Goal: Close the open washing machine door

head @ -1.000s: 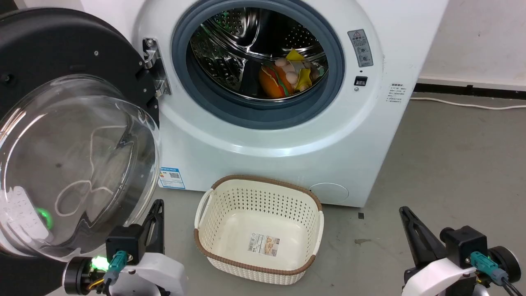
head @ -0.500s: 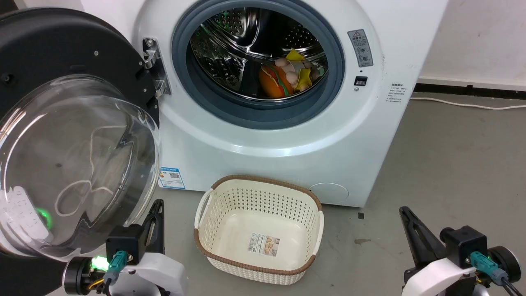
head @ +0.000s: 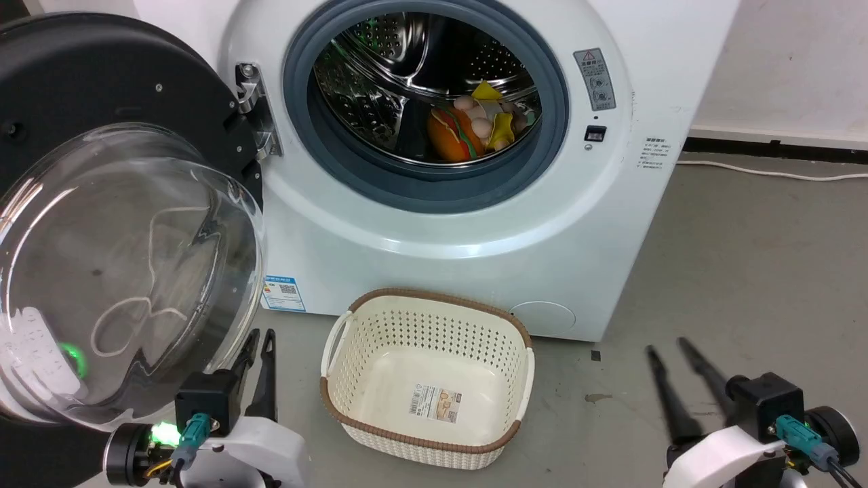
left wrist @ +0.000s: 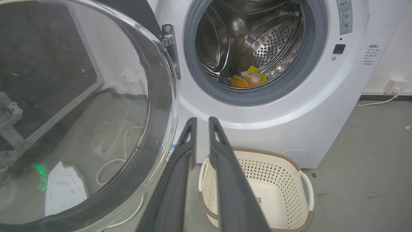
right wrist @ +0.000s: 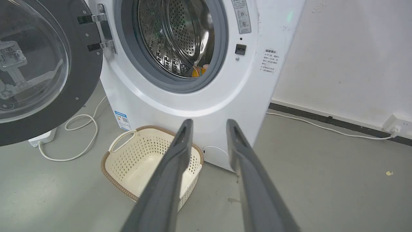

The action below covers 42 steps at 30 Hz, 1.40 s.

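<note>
Washing machine door (head: 129, 224): wide open, untouched. Step in hand: the approach, no more.

Left gripper (head: 262, 333): low, below and left of the drum opening (head: 434, 193). Fingers parted by a narrow slit, nothing between them. Tips just beside the lower edge of the door's glass bowl, probably clear of it; hard to rule out contact where they overlap in the head view.

Right gripper (head: 666, 346): below and right of the drum opening, well apart from the door. Fingers spread wider, likewise empty.

Door hung on its metal hinge (head: 254, 108) at the left edge of the drum opening. Swung right out, with the black rim uppermost in the head view and the glass bowl bulging forward.

Inside the drum opening, at the bottom: a few coloured toys (head: 468, 129).

Straight below the drum opening, on the floor: an empty cream basket (head: 427, 444), seemingly low enough to stay out of the door's swing.

Next move, by the look of it:
- Bring the left gripper round to the side of the door facing away from the drum opening.
- Set it against the black rim rather than the glass.
- Push steadily round the hinge until the door latches at the right edge of the drum opening.

No grasp called for; the flat of the fingers should be enough. Worth keeping the fingers clear of the closing gap.
</note>
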Motion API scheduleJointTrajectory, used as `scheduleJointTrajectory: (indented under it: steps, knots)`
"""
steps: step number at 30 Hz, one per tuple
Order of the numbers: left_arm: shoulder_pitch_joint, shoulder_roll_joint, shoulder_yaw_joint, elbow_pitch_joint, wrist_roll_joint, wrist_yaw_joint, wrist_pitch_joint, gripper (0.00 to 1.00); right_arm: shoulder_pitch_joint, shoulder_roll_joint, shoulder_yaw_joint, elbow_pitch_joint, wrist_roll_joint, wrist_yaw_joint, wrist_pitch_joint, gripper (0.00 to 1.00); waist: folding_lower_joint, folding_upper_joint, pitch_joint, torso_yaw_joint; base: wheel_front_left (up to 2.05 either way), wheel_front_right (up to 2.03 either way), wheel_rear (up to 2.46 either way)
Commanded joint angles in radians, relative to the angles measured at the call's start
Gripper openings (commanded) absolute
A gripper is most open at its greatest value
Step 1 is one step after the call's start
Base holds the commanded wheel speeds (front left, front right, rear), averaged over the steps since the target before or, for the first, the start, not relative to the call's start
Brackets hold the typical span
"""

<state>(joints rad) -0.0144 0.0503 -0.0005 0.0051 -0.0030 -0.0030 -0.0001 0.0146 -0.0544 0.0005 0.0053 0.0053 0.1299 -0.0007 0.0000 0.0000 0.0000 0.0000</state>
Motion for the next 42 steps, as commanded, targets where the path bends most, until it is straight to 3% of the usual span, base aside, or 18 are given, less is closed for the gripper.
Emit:
scheduleJointTrajectory:
  steps: [1,22,42]
  knots:
    - [0.000,0.000,0.000,0.000,0.000,0.000,0.000,1.00,0.000,0.000,0.000,0.000,0.000,0.000,0.000,1.00,0.0000,0.0000,0.000,0.000,0.00,0.00,0.00]
    - [0.005,0.000,-0.008,0.003,-0.010,-0.005,-0.044,1.00,0.015,0.001,-0.015,0.000,0.024,0.000,-0.044,1.00,0.0000,0.0000,-0.004,0.030,0.00,0.00,0.00]
    - [0.032,0.000,0.005,-0.011,-0.023,-0.005,-0.090,1.00,0.010,-0.001,0.035,0.019,0.015,0.000,-0.090,1.00,0.0000,0.0000,-0.004,0.178,0.00,0.00,0.00]
